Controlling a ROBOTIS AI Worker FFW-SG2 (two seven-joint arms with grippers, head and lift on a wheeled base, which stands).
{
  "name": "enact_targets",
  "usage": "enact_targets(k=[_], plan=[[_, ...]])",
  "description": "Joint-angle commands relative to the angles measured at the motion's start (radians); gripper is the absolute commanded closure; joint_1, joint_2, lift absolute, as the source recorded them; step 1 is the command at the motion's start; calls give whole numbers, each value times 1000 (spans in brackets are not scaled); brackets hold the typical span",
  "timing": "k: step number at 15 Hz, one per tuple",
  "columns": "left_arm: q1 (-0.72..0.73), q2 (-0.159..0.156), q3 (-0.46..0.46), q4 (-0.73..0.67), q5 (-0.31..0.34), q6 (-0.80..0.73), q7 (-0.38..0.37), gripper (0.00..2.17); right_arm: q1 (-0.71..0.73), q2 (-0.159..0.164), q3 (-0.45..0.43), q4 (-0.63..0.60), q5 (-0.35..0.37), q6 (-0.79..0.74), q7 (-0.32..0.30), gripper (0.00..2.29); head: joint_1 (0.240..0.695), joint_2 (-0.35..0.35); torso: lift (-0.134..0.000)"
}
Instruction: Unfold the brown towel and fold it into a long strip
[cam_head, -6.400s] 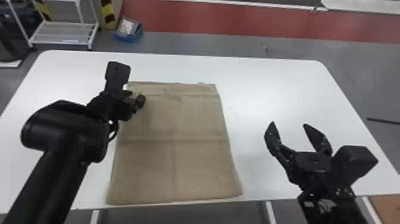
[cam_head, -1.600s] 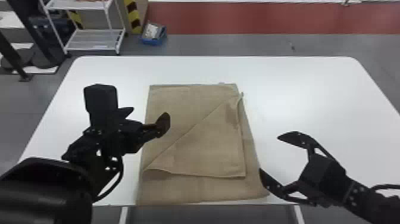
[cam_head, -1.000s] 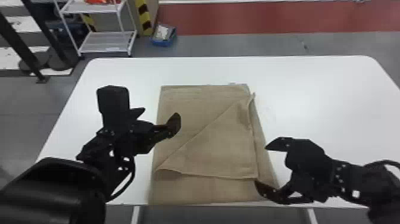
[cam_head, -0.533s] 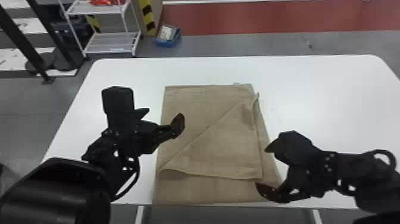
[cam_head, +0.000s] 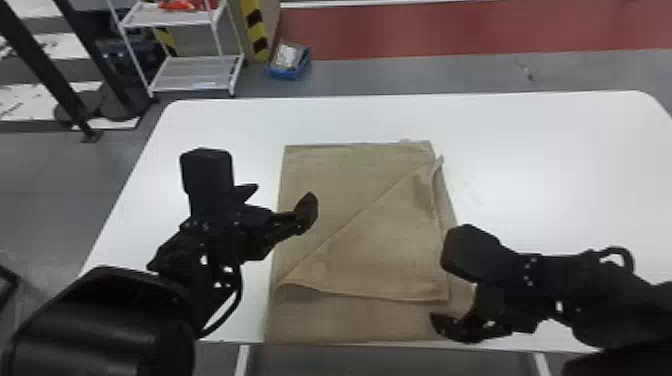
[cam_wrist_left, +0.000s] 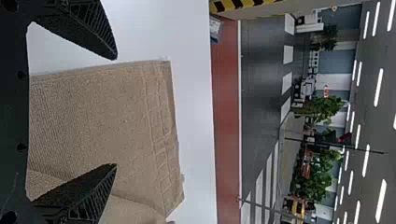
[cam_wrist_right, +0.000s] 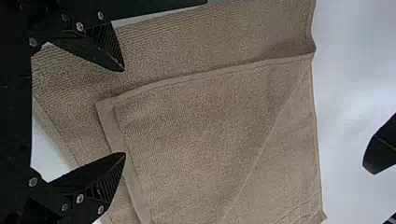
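Whereas the brown towel (cam_head: 320, 185) lay flat earlier, a flap (cam_head: 375, 260) now crosses it slantwise on the table (cam_head: 550, 150); left gripper (cam_head: 284, 192) and right gripper (cam_head: 450, 301) gape wide near its edges, holding nothing.

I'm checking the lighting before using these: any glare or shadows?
Head view: pale glare on the white table, right of the towel; left wrist view: ceiling lights show as bright streaks; right wrist view: soft sheen on the table, darker shading beside the towel's folded layer.
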Motion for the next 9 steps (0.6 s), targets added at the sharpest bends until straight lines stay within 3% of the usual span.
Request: enact_targets(k=[1, 9], plan=[[0, 0, 1, 1, 0, 0, 0, 49, -10, 4, 12, 15, 5, 3, 0, 390, 695, 86, -123], [3, 0, 0, 4, 0, 0, 0, 49, -24, 22, 9, 23, 2, 6, -23, 650, 695, 93, -123]])
